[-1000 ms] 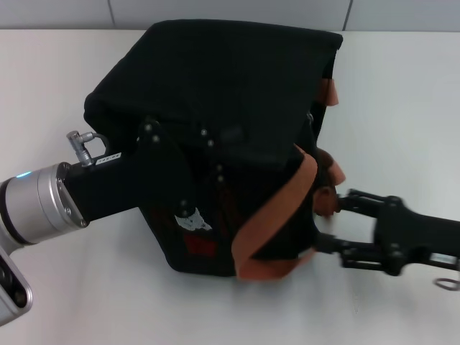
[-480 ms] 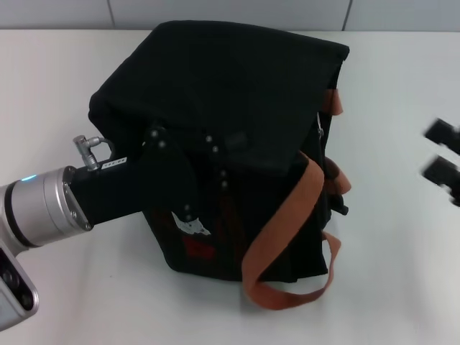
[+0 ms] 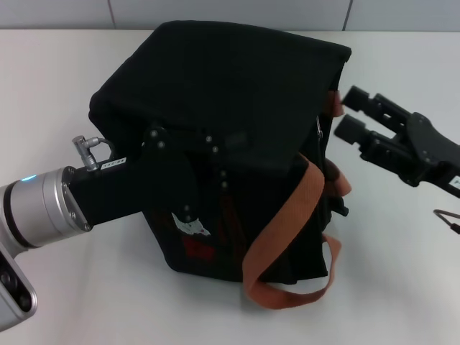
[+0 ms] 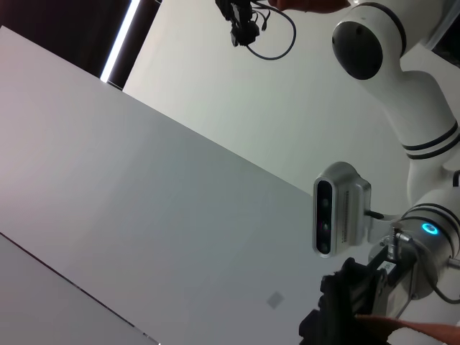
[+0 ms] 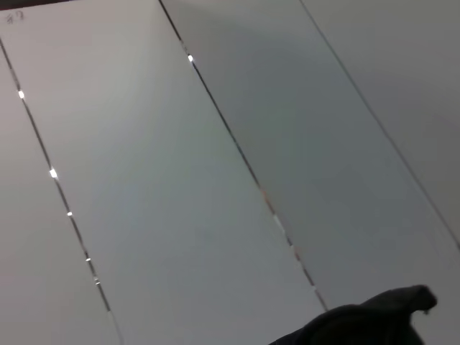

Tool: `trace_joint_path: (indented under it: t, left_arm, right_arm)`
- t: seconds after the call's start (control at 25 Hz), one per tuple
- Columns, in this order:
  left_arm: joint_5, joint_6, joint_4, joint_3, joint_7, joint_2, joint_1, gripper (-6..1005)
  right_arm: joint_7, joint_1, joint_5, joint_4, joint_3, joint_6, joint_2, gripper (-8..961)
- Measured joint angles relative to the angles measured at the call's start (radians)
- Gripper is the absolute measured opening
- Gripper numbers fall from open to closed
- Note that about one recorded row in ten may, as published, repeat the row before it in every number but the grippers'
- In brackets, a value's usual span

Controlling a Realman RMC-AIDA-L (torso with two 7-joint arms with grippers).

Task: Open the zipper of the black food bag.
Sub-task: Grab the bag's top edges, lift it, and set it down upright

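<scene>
Half a second earlier the right gripper (image 3: pixel 345 111) was only a blur at the right edge of the head view — now it had come in close to the upper right corner of the boxy black fabric food bag (image 3: pixel 230 93), and its jaws stood wide apart with nothing between them. The bag itself had not shifted; it stood in the middle of the white counter (image 3: pixel 57 79), leaning a little, with its orange-brown webbing handles (image 3: pixel 287 223) hanging loose down the right side. The left gripper (image 3: pixel 169 180) was pressed against the bag's front, next to the small bear patch (image 3: pixel 192 226), but I cannot tell if its jaws were open or closed, because they were dark against the dark fabric.

The step in hand seemed to be the approach to the zipper (image 3: pixel 318 129), whose small silver pull tab showed on the right side just below the top corner, near the right gripper. I think the next move needed a fine aim at this tab, then closing on it.

The upper orange strap lay just beside the tab and could be caught instead — this was the main obstacle.
</scene>
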Motion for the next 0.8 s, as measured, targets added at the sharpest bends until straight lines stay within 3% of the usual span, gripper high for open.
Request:
trace_joint_path:
  t: [0.44,0.8]
  left_arm:
    - [-0.001,-0.002,0.0,-0.001,0.001,0.0,-0.004,95]
    - [-0.005,-0.003,0.0,-0.001,0.001,0.0,-0.004,95]
  right_arm:
    - [-0.006,0.012,-0.005,0.017,-0.055,-0.002,0.002,799]
    - [-0.034,-0.039,-0.002,0.019,-0.055,-0.075,0.003,777]
